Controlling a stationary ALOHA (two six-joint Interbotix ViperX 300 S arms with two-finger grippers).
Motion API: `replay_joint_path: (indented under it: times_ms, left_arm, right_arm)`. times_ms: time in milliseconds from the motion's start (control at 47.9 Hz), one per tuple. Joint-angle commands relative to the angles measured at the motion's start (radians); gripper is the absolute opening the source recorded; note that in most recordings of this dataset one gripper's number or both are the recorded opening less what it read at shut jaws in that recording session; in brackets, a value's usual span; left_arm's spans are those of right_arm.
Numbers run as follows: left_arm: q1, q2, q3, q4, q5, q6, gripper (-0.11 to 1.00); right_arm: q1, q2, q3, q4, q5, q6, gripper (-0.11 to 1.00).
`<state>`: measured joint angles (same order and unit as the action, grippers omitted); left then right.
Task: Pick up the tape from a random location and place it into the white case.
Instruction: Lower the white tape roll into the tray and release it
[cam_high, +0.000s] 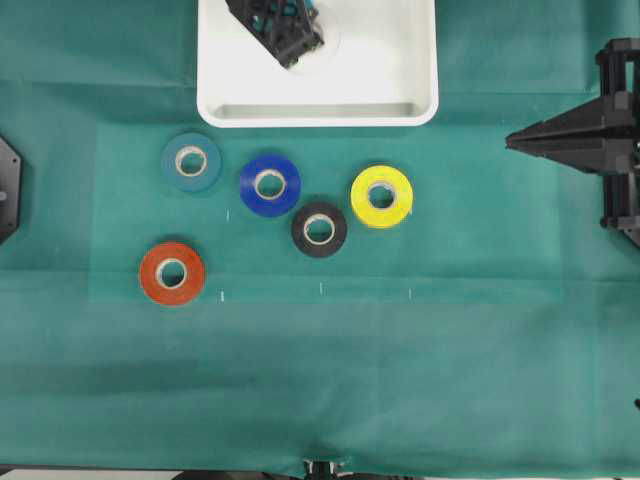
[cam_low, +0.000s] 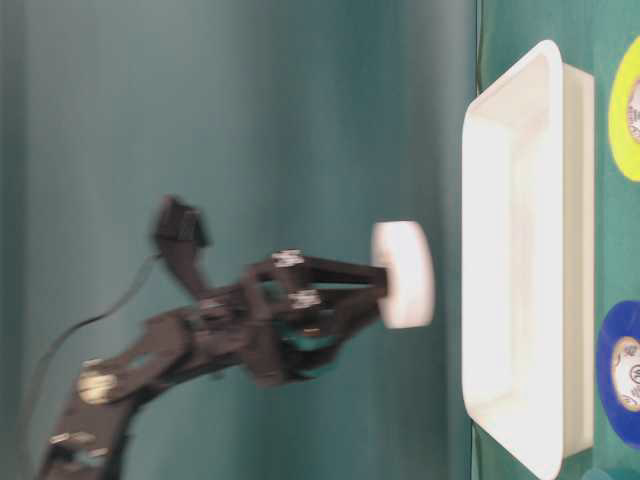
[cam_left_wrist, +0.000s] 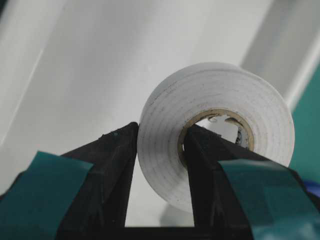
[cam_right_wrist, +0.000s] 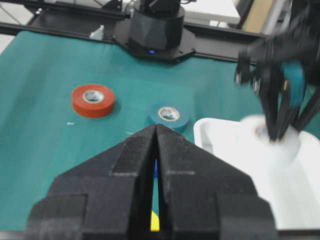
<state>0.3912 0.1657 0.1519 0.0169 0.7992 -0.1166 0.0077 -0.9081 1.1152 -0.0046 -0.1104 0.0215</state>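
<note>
White tape (cam_left_wrist: 215, 130) filled the left wrist view, pinched by the left gripper (cam_left_wrist: 160, 160): one black finger (cam_left_wrist: 107, 175) lay against the roll's outer face and the other finger (cam_left_wrist: 210, 170) passed through its greyish core, so the jaws stood only as far apart as the thickness of the ring's wall. Behind the roll lay the pale floor of the white case (cam_left_wrist: 90, 65). In the table-level view the roll (cam_low: 403, 274) hung clear of the case (cam_low: 520, 260), apart from its rim and floor.

Farther out on the green cloth (cam_high: 320, 380), five other rolls lay flat outside the case (cam_high: 400, 108): a teal roll (cam_high: 191, 161), a blue roll (cam_high: 270, 185), a yellow roll (cam_high: 381, 196), a black roll (cam_high: 319, 229) and an orange roll (cam_high: 171, 273).

At the cloth's right edge the right gripper (cam_high: 512, 141) held nothing, its jaws pressed almost together with only a thin slit between them.
</note>
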Motion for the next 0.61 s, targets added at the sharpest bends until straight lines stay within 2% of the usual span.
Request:
replay_joint_path:
  times_ms: [0,230,585]
  left_arm:
    - [0.006,-0.003,0.018,0.000,-0.057,0.000,0.27]
    - [0.026,0.038,0.064,0.002,-0.146,0.000,0.27]
    - [0.034,0.109,0.081,0.000,-0.193,0.000,0.27]
  right_arm:
    - [0.002,0.011,-0.026,-0.002,-0.006,-0.002,0.00]
    - [0.000,0.017,-0.025,-0.002,-0.008,-0.002,0.00]
    - [0.002,0.017,-0.025,-0.002,-0.005,-0.003,0.00]
